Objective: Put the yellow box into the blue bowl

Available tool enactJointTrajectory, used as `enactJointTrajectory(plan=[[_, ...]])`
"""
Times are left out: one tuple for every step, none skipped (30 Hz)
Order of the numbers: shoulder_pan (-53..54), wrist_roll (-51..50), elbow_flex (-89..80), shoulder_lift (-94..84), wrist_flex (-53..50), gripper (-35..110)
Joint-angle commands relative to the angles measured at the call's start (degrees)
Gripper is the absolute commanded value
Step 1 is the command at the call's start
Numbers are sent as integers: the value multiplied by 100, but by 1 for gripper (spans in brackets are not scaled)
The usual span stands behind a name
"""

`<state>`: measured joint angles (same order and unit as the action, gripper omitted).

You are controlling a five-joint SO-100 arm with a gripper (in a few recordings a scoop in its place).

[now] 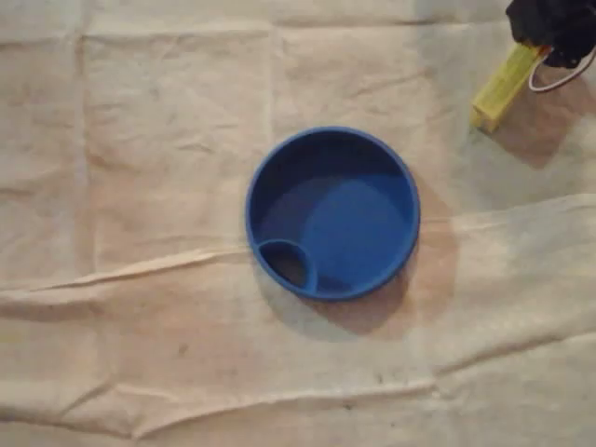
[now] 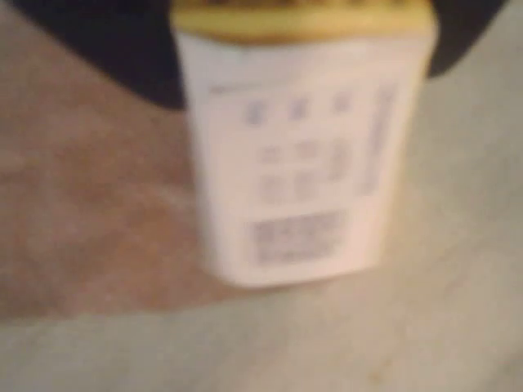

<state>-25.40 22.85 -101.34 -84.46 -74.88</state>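
So the slim yellow cardboard box (image 1: 504, 87) sits way up at the 1 o'clock corner of the overhead view, well apart from the bowl. Its long axis runs diagonally, roughly along the 1-to-7 line. The top end is tucked under the dark gripper (image 1: 538, 47) and the free end points down toward 7 o'clock. The pincer looks clamped on that top end. Can't tell if the low end touches the cloth, but the box throws a shadow off to its 4 o'clock side.

In the wrist view the box (image 2: 298, 155) is right in the lens and pretty blurry. You see a flat white face with faint print and a barcode near its 6 o'clock edge, plus a yellow band along the top.

The round blue plastic bowl (image 1: 358, 223) is about dead centre in the overhead view. It's smooth and glossy, with a small oval pocket moulded into the inner rim at its 7 o'clock. The floor shows plain blue all across.

Everything's on a wrinkled beige cloth (image 1: 168, 140) with fold creases. A thin white cable loop (image 1: 562, 82) hangs just beside the gripper.
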Motion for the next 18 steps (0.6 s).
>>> enactJointTrajectory(plan=[[9,53,70,-88,26,5],[9,53,70,-88,26,4],[9,53,70,-88,26,3],[18,53,70,-88,26,2],[18,53,70,-88,26,0],[18,53,70,-88,26,0],[18,53,70,-88,26,-1],[18,53,79,-88,26,-1],[18,53,79,-97,26,-1],[18,53,97,-97,26,0],[18,53,114,-97,26,0],[18,44,141,-105,9,0],[26,44,158,-141,-18,0],[26,44,167,-185,-44,0],[26,44,176,-193,-62,0],[26,35,176,-202,-79,0],[35,35,176,-211,-79,0],[35,35,176,-272,-105,0]])
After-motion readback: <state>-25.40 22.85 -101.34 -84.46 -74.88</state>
